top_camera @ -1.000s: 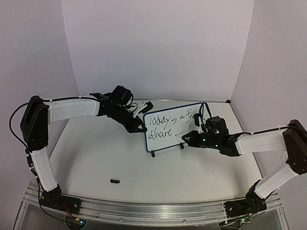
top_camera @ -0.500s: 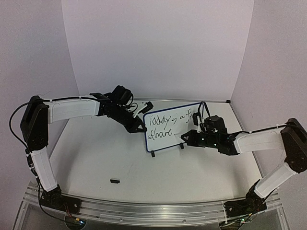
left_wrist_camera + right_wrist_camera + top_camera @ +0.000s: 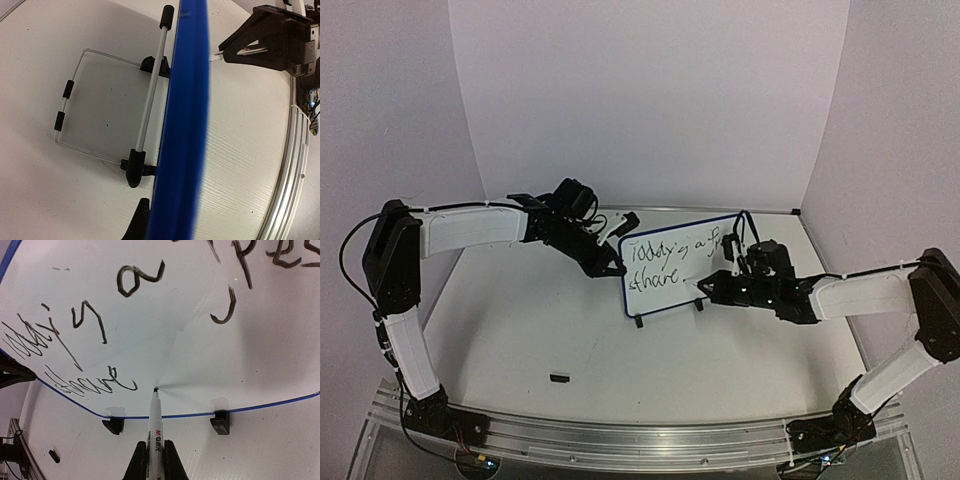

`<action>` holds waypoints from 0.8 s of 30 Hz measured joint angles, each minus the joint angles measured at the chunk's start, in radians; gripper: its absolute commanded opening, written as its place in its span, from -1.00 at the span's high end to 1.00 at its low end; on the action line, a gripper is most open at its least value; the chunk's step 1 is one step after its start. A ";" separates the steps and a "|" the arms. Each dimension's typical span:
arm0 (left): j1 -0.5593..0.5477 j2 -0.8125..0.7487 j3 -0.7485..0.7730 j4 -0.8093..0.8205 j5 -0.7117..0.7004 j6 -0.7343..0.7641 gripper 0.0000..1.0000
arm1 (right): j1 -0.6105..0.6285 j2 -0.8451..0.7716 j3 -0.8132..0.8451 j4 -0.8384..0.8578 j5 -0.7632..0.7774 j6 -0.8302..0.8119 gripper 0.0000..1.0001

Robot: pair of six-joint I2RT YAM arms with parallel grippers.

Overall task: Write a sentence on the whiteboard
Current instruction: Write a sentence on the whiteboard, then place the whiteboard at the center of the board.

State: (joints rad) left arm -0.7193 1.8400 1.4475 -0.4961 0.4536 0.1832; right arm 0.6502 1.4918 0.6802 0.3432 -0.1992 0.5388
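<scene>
**Left gripper**: jaws pressed together on the left edge of the whiteboard. In the wrist view the blue rim runs up from between them, close and blurred. The arm's elbow stands high on the left, and the white forearm reaches right, toward the board.

**Right gripper**: fingers pinch the barrel of a black-and-white marker. Its tip touches the white surface. The forearm lies low and comes in from the right, with the wrist facing the front of the board.

**Whiteboard**: stands on two black feet at the far middle of the table, writing side toward the arms. A wire stand with black caps lies behind it.

**Sentence**: black script in two lines. The upper line crosses the board, and its right end is hidden behind the right gripper in the top view. The short lower line sits at the left. The marker tip rests just right of where the lower line ends, near the bottom rim.

**Small black piece**: lies on the table near the front, well apart from the board. What it is cannot be told.
</scene>
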 measured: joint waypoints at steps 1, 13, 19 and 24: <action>0.000 0.000 0.000 0.000 0.001 0.000 1.00 | 0.000 -0.019 -0.001 -0.008 0.001 0.000 1.00; 0.012 0.001 0.002 -0.009 0.028 -0.025 1.00 | -0.078 -0.324 -0.003 -0.164 0.050 -0.058 1.00; 0.033 0.001 0.009 -0.038 0.059 -0.031 1.00 | -0.117 -0.398 -0.003 -0.243 0.061 -0.094 1.00; 0.056 0.001 0.007 -0.054 0.093 -0.034 1.00 | -0.124 -0.427 -0.003 -0.276 0.065 -0.109 1.00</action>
State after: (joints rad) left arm -0.6638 1.8408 1.4550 -0.5497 0.5462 0.1494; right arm 0.5265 1.0645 0.6769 0.0670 -0.1342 0.4294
